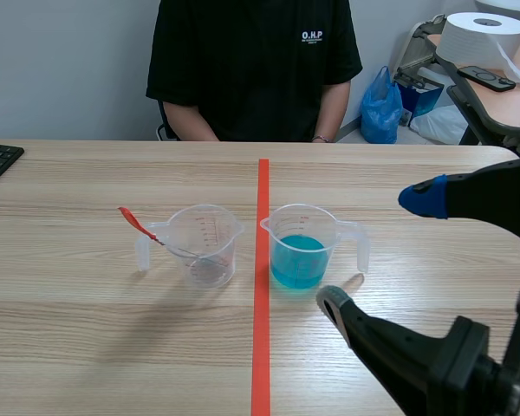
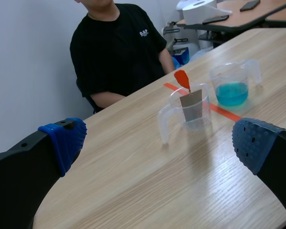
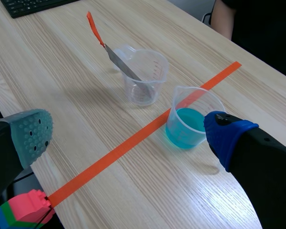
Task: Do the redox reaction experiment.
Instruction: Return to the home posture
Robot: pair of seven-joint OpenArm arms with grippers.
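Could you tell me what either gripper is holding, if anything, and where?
Nothing: the left gripper and right gripper are both open and empty.

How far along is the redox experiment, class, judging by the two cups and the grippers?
Done: setup only. The metal strip leans in the clear cup; the blue liquid sits in the second cup, apart. In hand: nothing. The right gripper is open beside that cup, the left gripper open, farther off. Left: probably bringing liquid and strip together.
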